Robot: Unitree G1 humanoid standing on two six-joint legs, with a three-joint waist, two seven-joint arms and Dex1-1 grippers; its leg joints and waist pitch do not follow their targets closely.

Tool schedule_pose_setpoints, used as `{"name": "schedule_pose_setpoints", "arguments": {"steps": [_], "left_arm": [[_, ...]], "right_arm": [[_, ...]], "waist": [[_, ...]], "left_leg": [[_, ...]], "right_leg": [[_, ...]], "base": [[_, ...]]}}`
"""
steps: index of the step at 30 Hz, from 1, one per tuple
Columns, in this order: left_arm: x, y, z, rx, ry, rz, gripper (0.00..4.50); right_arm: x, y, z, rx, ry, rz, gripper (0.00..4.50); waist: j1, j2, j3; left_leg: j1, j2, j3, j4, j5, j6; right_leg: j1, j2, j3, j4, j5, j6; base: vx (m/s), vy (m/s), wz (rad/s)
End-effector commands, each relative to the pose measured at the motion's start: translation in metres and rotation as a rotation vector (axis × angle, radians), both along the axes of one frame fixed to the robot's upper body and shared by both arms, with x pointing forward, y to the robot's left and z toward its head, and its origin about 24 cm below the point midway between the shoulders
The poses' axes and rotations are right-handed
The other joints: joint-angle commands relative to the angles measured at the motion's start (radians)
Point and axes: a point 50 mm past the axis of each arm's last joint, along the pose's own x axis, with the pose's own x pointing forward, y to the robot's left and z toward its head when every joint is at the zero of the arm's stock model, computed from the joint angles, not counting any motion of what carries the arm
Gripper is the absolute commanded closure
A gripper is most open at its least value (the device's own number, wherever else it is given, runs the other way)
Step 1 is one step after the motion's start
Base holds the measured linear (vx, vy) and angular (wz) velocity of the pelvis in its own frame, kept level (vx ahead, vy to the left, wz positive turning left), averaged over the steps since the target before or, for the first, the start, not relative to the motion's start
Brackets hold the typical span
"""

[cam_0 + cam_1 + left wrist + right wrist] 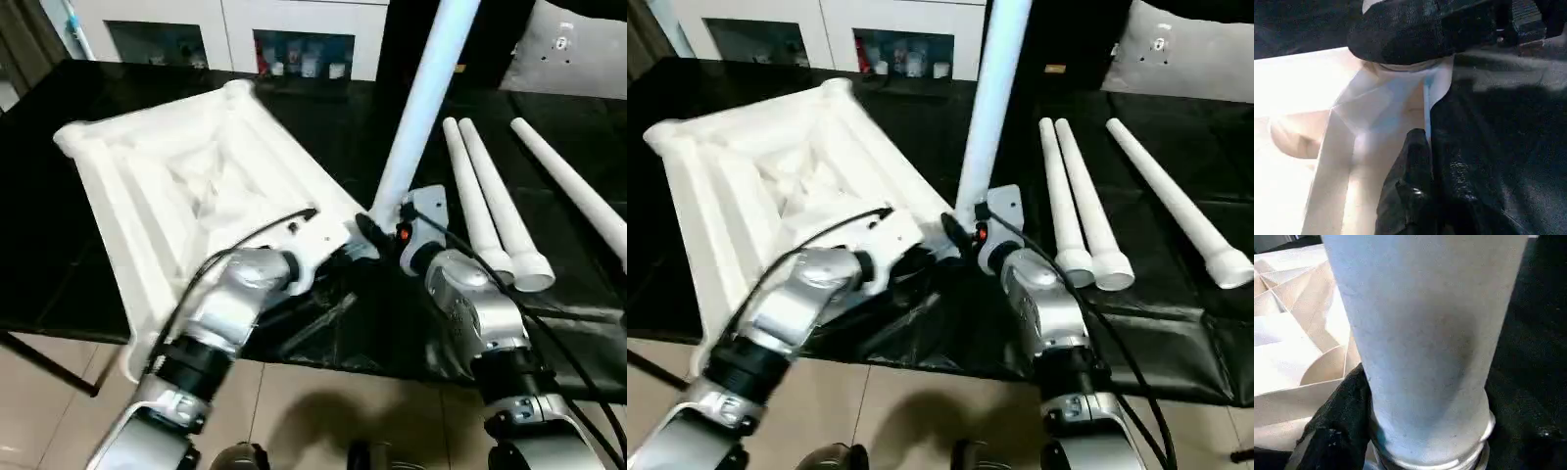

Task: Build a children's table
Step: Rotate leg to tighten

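Right end effector (377, 235) stands at the base of an upright, tapered white plastic tube leg (416, 108), its black fingers on either side of the leg's lower end; the right wrist view shows one finger (1334, 431) pressed against the tube just above its ringed collar. The left end effector (1410, 196) is closed, its black fingers resting along the edge of the white plastic rectangular top (186, 186), right at the corner where the upright leg meets it. That top lies ribbed underside up on the black-covered tabletop (59, 264), slightly overhanging the near edge, with a round socket at each visible corner. Three more white tapered tube legs (490, 211) lie flat on the tabletop to the right, two touching side by side, the third apart. The left wrist view shows the other end effector's dark fingers close above the top's corner wall. A white glass-door cabinet (294, 39) stands behind.
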Motion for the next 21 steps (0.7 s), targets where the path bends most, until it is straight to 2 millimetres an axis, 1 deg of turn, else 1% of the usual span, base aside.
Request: {"name": "schedule_pose_setpoints", "arguments": {"steps": [1, 2, 3, 4, 5, 6, 7, 8, 10, 11, 13, 14, 15, 17, 18, 19, 20, 21], "left_arm": [[-0.002, -0.019, 0.015, -0.035, -0.066, -0.062, 4.50], [-0.001, -0.015, 0.015, -0.013, -0.070, -0.062, 4.50], [0.000, -0.013, 0.014, 0.001, -0.071, -0.059, 4.50], [0.002, -0.005, 0.012, 0.032, -0.073, -0.051, 4.50], [0.002, -0.003, 0.012, 0.041, -0.074, -0.042, 4.50], [0.002, -0.003, 0.012, 0.041, -0.074, -0.042, 4.50], [0.003, 0.000, 0.011, 0.052, -0.072, -0.039, 4.50], [0.004, 0.003, 0.010, 0.065, -0.074, -0.035, 4.50], [0.004, 0.006, 0.009, 0.082, -0.077, -0.041, 4.50], [0.004, 0.011, 0.007, 0.105, -0.076, -0.054, 4.50], [0.004, 0.021, 0.002, 0.144, -0.070, -0.084, 4.50], [0.004, 0.024, 0.000, 0.155, -0.065, -0.091, 4.50], [0.003, 0.027, -0.001, 0.164, -0.062, -0.103, 4.50], [0.003, 0.035, -0.003, 0.184, -0.049, -0.137, 4.50], [0.002, 0.036, -0.004, 0.190, -0.044, -0.148, 4.50], [0.002, 0.038, -0.004, 0.195, -0.040, -0.158, 4.50], [0.000, 0.041, -0.005, 0.207, -0.033, -0.204, 4.50], [-0.001, 0.042, -0.006, 0.209, -0.029, -0.215, 4.50]], "right_arm": [[-0.011, 0.019, -0.025, 0.008, 0.124, 0.054, 1.76], [-0.012, 0.019, -0.026, 0.018, 0.125, 0.052, 1.76], [-0.012, 0.019, -0.026, 0.022, 0.126, 0.049, 1.41], [-0.013, 0.017, -0.026, 0.024, 0.120, 0.041, 1.06], [-0.013, 0.016, -0.027, 0.027, 0.118, 0.037, 1.06], [-0.013, 0.016, -0.027, 0.027, 0.118, 0.037, 0.97], [-0.013, 0.015, -0.026, 0.031, 0.111, 0.031, 0.85], [-0.012, 0.013, -0.025, 0.036, 0.101, 0.027, 0.85], [-0.012, 0.010, -0.023, 0.044, 0.086, 0.029, 0.60], [-0.013, 0.004, -0.019, 0.043, 0.051, 0.048, 0.60], [-0.015, -0.010, -0.013, 0.042, 0.002, 0.085, 0.40], [-0.015, -0.015, -0.011, 0.043, -0.013, 0.096, 0.22], [-0.016, -0.020, -0.008, 0.048, -0.027, 0.114, 0.22], [-0.021, -0.033, -0.002, 0.021, -0.059, 0.198, 0.06], [-0.022, -0.036, 0.000, 0.010, -0.065, 0.228, 0.06], [-0.024, -0.039, 0.001, 0.000, -0.068, 0.253, 0.06], [-0.027, -0.045, 0.005, -0.028, -0.079, 0.321, 0.06], [-0.028, -0.047, 0.006, -0.033, -0.081, 0.336, 0.06]], "waist": [[0.005, -0.006, -0.071], [0.007, -0.005, -0.071], [0.007, -0.004, -0.070], [0.007, -0.001, -0.069], [0.005, 0.000, -0.069], [0.004, 0.000, -0.069], [0.004, 0.000, -0.070], [0.004, 0.000, -0.071], [0.003, 0.001, -0.069], [0.003, 0.001, -0.070], [0.007, 0.000, -0.072], [0.009, -0.001, -0.074], [0.009, 0.001, -0.075], [0.012, 0.000, -0.077], [0.013, -0.001, -0.078], [0.013, -0.001, -0.077], [0.013, -0.002, -0.077], [0.013, -0.002, -0.077]], "left_leg": [[0.000, 0.053, -0.024, -0.063, -0.169, 0.081], [0.001, 0.054, -0.024, -0.063, -0.162, 0.084], [0.000, 0.055, -0.024, -0.065, -0.165, 0.084], [0.001, 0.056, -0.025, -0.065, -0.171, 0.081], [0.002, 0.057, -0.025, -0.068, -0.189, 0.076], [0.002, 0.058, -0.026, -0.068, -0.194, 0.072], [0.002, 0.059, -0.026, -0.068, -0.192, 0.070], [0.001, 0.059, -0.026, -0.068, -0.190, 0.069], [0.002, 0.061, -0.026, -0.069, -0.202, 0.068], [0.001, 0.061, -0.026, -0.069, -0.202, 0.067], [0.000, 0.060, -0.026, -0.067, -0.197, 0.073], [-0.002, 0.061, -0.025, -0.065, -0.175, 0.081], [-0.004, 0.062, -0.024, -0.064, -0.152, 0.090], [-0.006, 0.059, -0.023, -0.061, -0.144, 0.104], [-0.007, 0.061, -0.024, -0.061, -0.128, 0.109], [-0.007, 0.061, -0.024, -0.060, -0.128, 0.114], [-0.008, 0.060, -0.023, -0.059, -0.126, 0.121], [-0.009, 0.060, -0.023, -0.058, -0.124, 0.127]], "right_leg": [[0.048, -0.098, 0.062, -0.085, -0.376, -0.139], [0.048, -0.099, 0.061, -0.085, -0.362, -0.143], [0.048, -0.098, 0.060, -0.084, -0.357, -0.147], [0.047, -0.098, 0.059, -0.085, -0.360, -0.147], [0.046, -0.097, 0.059, -0.086, -0.369, -0.145], [0.047, -0.097, 0.059, -0.084, -0.364, -0.148], [0.048, -0.099, 0.060, -0.084, -0.353, -0.154], [0.048, -0.100, 0.060, -0.083, -0.345, -0.156], [0.046, -0.099, 0.060, -0.082, -0.338, -0.162], [0.047, -0.099, 0.061, -0.081, -0.337, -0.163], [0.049, -0.101, 0.062, -0.081, -0.329, -0.157], [0.051, -0.100, 0.063, -0.076, -0.292, -0.161], [0.051, -0.098, 0.063, -0.071, -0.248, -0.174], [0.054, -0.098, 0.061, -0.071, -0.233, -0.181], [0.055, -0.097, 0.061, -0.066, -0.213, -0.185], [0.055, -0.096, 0.060, -0.066, -0.208, -0.188], [0.056, -0.097, 0.060, -0.065, -0.199, -0.192], [0.058, -0.098, 0.060, -0.064, -0.193, -0.196]], "base": [[0.000, 0.000, 0.00], [0.000, 0.000, 0.00], [0.000, 0.000, 0.00], [0.000, 0.000, 0.00], [0.000, 0.000, 0.00], [0.000, 0.000, 0.00], [0.000, 0.000, 0.00], [0.000, 0.000, 0.00], [0.000, 0.000, 0.00], [0.000, 0.000, 0.00], [0.000, 0.000, 0.00], [0.000, 0.000, 0.00], [0.000, 0.000, 0.00], [0.000, 0.000, 0.00], [0.000, 0.000, 0.00], [0.000, 0.000, 0.00], [0.000, 0.000, 0.00], [0.000, 0.000, 0.00]]}}
